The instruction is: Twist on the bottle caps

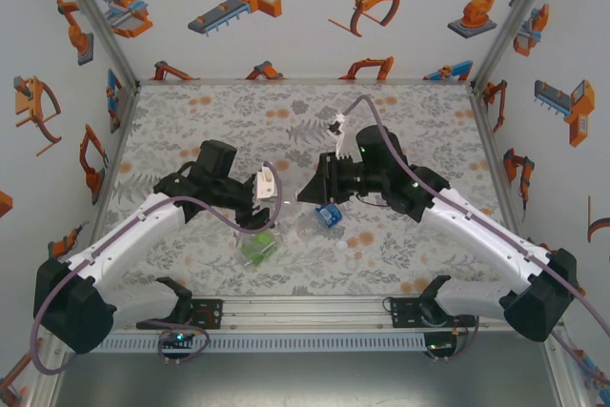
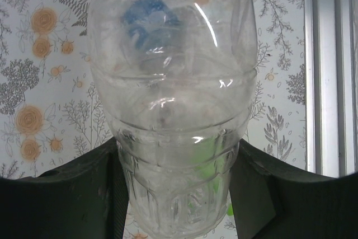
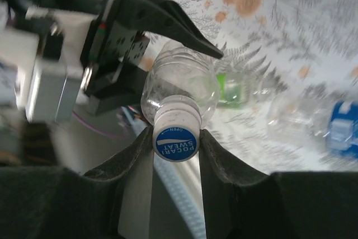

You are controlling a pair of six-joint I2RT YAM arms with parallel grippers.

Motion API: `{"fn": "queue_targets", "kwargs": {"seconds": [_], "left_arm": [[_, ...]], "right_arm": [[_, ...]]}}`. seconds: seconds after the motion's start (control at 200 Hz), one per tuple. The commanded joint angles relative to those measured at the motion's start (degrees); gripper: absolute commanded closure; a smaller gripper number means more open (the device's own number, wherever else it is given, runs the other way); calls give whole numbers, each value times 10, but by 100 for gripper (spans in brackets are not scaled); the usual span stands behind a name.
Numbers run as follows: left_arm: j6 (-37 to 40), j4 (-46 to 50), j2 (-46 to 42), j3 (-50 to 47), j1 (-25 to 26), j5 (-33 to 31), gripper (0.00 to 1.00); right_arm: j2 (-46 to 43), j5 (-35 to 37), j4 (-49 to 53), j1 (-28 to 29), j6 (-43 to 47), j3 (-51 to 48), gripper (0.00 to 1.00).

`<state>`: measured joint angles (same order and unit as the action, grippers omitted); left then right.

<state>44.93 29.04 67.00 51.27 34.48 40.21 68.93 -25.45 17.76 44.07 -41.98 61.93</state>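
The bottle cap (image 3: 177, 136), pinched between the fingers of the right gripper (image 3: 176, 136), sits on a clear bottle (image 3: 180, 85). Its blue top disc has white lettering, upside down in the wrist view: "POCARI SWEAT", with a smaller "OPEN" by the rim. To the gripper's right, the print on the blue-labelled bottle (image 3: 341, 124) is too blurred to read.

I see my left arm (image 1: 133, 235) and right arm (image 1: 477, 226) bent inward over the middle of the desk (image 1: 400, 254), wrists nose to nose. The left gripper (image 2: 176, 155) has its jaws clamped on a bottle (image 2: 173, 82). The right gripper (image 3: 177, 135) has its jaws pinched on the cap (image 3: 177, 144).
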Motion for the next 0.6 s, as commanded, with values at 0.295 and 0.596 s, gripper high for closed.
{"fn": "queue_targets", "kwargs": {"seconds": [0.295,0.596], "left_arm": [[0,-14,4,16,3,16,100],[8,-14,0,13,3,28,100]], "right_arm": [[28,62,34,9,-188,36,69],[-4,41,55,2,128,81,50]]}}
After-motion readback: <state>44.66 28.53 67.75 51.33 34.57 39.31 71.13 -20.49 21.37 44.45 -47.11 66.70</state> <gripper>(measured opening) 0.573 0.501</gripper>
